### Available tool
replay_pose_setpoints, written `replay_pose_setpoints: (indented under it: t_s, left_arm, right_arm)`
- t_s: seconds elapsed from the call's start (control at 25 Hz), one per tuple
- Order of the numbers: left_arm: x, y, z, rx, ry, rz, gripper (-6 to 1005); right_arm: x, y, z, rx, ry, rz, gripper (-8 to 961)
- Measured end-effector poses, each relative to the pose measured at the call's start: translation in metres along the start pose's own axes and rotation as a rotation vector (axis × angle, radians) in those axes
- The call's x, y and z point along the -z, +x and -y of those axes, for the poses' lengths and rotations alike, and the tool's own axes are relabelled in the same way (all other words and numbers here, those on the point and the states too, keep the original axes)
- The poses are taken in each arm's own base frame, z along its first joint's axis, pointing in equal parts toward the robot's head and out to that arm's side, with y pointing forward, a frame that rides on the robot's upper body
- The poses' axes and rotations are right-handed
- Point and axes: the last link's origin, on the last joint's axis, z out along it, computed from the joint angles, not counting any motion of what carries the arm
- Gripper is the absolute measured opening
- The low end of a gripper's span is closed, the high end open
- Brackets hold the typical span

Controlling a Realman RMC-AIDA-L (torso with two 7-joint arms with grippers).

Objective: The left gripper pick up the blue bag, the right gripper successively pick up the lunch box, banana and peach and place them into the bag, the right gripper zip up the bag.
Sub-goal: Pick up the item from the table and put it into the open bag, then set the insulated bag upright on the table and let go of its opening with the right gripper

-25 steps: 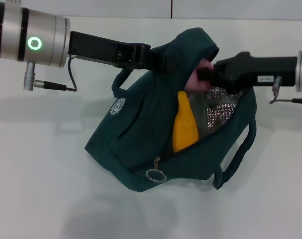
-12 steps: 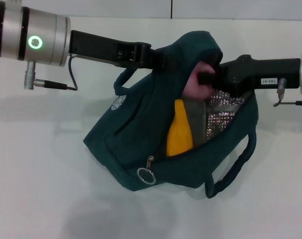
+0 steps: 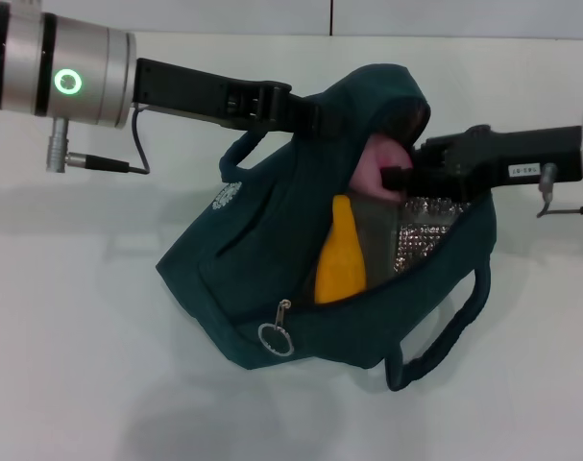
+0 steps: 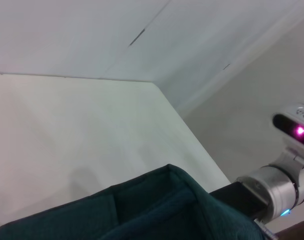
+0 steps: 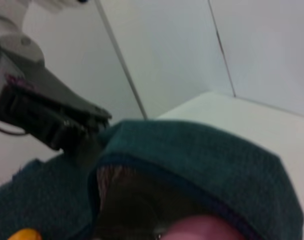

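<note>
**Pink fruit at the mouth of the bag: easing the last item in**

Head view: we see the left gripper point(image 3: 305, 113) reaching in from the left and clamped on the upper rim of the blue bag point(image 3: 262, 250), holding it up off the white table point(image 3: 70, 365) with the mouth gaping to the right. The right gripper point(image 3: 395, 179) comes in from the right, opening at the peach point(image 3: 374, 165), which sits just inside the opening under the raised flap. Below it the banana point(image 3: 336, 255) stands on end against the foil lining, and a clear edge beside the banana looks like the lunch box point(image 3: 376, 240), though we cannot be sure. The zipper ring point(image 3: 275, 338) hangs at the near side.

To do this well, we judge the peach should travel deeper and lower, into the free space to the right of the banana, before the fingers part fully; dropped at the lip, a round fruit may roll back out. The left arm should hold the rim steady and high.

Left wrist view: only teal fabric and the right arm's silver wrist point(image 4: 284, 182) beyond it show; no fingers.

Right wrist view: we look into the dark opening under the flap point(image 5: 202, 150), with the peach at the frame edge, a sliver of banana, and the left gripper pinching the rim.
</note>
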Motion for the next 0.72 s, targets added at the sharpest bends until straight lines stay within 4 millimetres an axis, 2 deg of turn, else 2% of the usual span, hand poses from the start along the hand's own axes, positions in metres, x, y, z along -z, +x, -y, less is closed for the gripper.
replay_pose_setpoints:
  t_s: [0.08,0.28,0.48,0.72]
  left_arm:
    - [0.0,0.0,0.0,0.0,0.002,0.0,57]
    - [0.0,-0.002,0.002,0.009,0.001,0.002,57]
    - [0.001,-0.002,0.003,0.011,0.003,-0.001,57]
    - [0.001,-0.002,0.004,0.012,0.007,-0.003,58]
  right_arm:
    - [0.006,-0.002,0.0,0.006,0.008,0.019,367]
    - [0.025,-0.002,-0.002,-0.002,0.01,0.069,608]
    - [0.051,0.006,-0.003,-0.042,0.001,0.13,650]
    - [0.094,0.033,-0.008,-0.059,0.005,0.145,700]
